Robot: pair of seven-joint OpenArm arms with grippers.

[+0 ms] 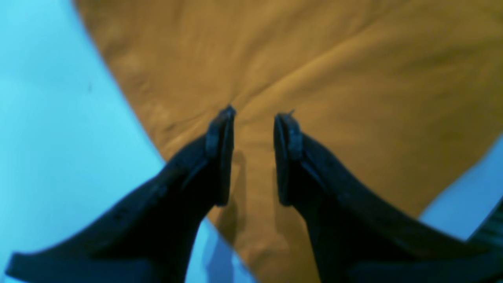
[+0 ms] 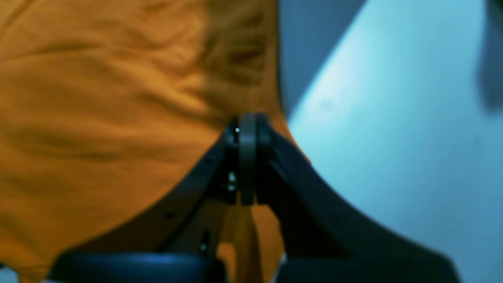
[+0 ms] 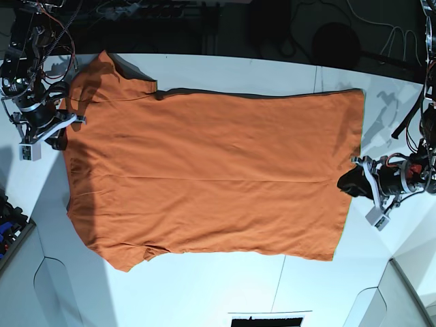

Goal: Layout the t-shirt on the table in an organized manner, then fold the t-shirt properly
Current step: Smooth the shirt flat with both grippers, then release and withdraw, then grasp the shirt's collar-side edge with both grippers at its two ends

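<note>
- The t-shirt (image 3: pixel 211 184) lies spread flat on the table (image 3: pixel 204 293), orange, its length running across the base view, sleeves toward that view's left and hem toward its right
- One sleeve points to the far edge of the table, the other to the near edge
- The left gripper (image 1: pixel 254 118) sits at the hem edge, jaws parted with a clear gap, orange cloth below and between them; nothing is pinched
- The right gripper (image 2: pixel 247 129) is at the sleeve end, by the shirt's edge, jaws pressed together; the wrist view is too blurred to tell whether cloth is caught between them
- A thin dark seam (image 3: pixel 281 272) crosses the bare tabletop near the front
</note>
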